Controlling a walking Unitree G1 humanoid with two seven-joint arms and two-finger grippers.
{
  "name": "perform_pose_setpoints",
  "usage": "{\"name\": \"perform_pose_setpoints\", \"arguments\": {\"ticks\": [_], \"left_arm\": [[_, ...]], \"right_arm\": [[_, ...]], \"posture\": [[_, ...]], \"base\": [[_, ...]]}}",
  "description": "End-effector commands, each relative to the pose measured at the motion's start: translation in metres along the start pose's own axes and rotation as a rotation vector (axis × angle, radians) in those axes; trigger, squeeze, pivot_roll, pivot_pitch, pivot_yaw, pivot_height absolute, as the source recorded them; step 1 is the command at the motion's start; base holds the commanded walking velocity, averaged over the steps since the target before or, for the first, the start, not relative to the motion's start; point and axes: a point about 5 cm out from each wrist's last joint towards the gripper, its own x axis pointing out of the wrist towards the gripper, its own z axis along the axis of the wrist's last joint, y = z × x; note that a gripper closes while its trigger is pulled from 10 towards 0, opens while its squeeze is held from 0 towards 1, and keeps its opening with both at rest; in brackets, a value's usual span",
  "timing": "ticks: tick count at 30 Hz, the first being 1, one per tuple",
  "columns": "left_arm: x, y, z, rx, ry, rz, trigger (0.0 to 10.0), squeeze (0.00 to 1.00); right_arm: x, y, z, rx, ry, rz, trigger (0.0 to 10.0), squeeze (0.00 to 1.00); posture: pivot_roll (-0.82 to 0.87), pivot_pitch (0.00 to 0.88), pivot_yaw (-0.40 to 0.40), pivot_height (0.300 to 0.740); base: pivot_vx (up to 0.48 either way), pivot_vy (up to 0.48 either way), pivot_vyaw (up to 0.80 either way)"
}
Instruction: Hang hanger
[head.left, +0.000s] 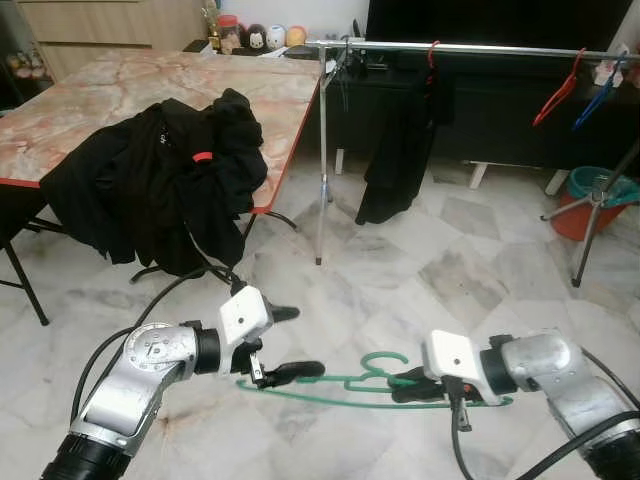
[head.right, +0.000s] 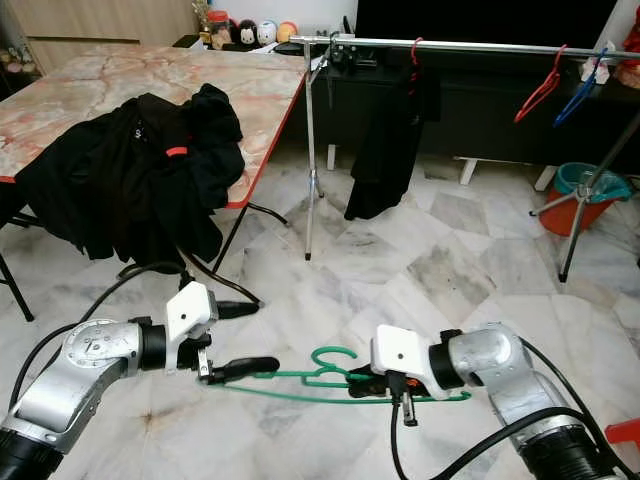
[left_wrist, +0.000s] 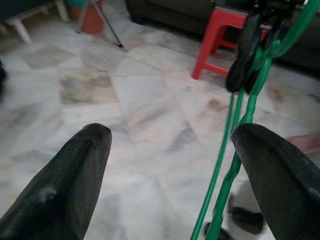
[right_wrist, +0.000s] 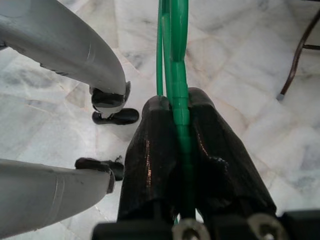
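Marble floor (head.left: 420, 270) stretches ahead of the robot, and high over it both arms reach toward each other. A green hanger (head.left: 345, 383) lies level between them, its hook (head.left: 385, 360) curling up near the middle. The right claw (head.left: 412, 385) is clamped on the hanger near that hook; in the right wrist view its two black fingers (right_wrist: 150, 165) press together with the green wire running between them. The left claw (head.left: 290, 343) stands wide apart, one finger up by the white wrist block and the other lower, with the hanger's far end just beside that lower finger's base. In the left wrist view the green wire passes close against one finger (left_wrist: 280, 170), while the other finger (left_wrist: 70, 180) is well away from it; whether the wire touches the finger I cannot tell.

Behind the arms, a pile of black clothes (head.left: 160, 180) drapes over the corner of a marble tabletop (head.left: 90, 95) with a red edge. Beyond stands a metal clothes rail (head.left: 470, 46) carrying a black garment (head.left: 395, 160) on a red hanger (head.left: 432, 52), and further along a second red hanger (head.left: 556, 92) and a blue hanger (head.left: 596, 98). An orange bucket (head.left: 585, 200) sits near the rail's far leg.
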Motion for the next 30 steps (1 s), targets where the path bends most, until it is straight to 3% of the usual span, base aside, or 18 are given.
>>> {"name": "perform_pose_setpoints", "arguments": {"ticks": [1, 10, 13, 30], "left_arm": [[0.003, -0.004, 0.011, -0.021, 0.000, -0.055, 10.0, 0.00], [0.010, -0.011, 0.014, -0.033, 0.020, -0.113, 10.0, 0.00], [0.017, -0.016, 0.019, -0.036, 0.029, -0.154, 10.0, 0.00], [0.037, -0.009, 0.013, 0.023, 0.091, -0.095, 10.0, 0.00]], "right_arm": [[0.004, 0.001, 0.008, -0.031, 0.026, 0.010, 10.0, 0.00], [0.008, -0.002, 0.012, -0.041, 0.037, 0.014, 10.0, 0.00], [0.009, -0.010, 0.018, -0.065, 0.055, -0.032, 10.0, 0.00], [0.017, -0.011, 0.033, -0.092, -0.002, -0.018, 10.0, 0.00]], "posture": [[0.16, 0.000, -0.035, 0.732], [0.17, 0.000, -0.037, 0.732], [0.17, 0.000, -0.036, 0.732], [0.16, 0.000, -0.037, 0.732]], "base": [[0.000, 0.000, 0.00], [0.000, 0.000, 0.00], [0.000, 0.000, 0.00], [0.000, 0.000, 0.00]]}}
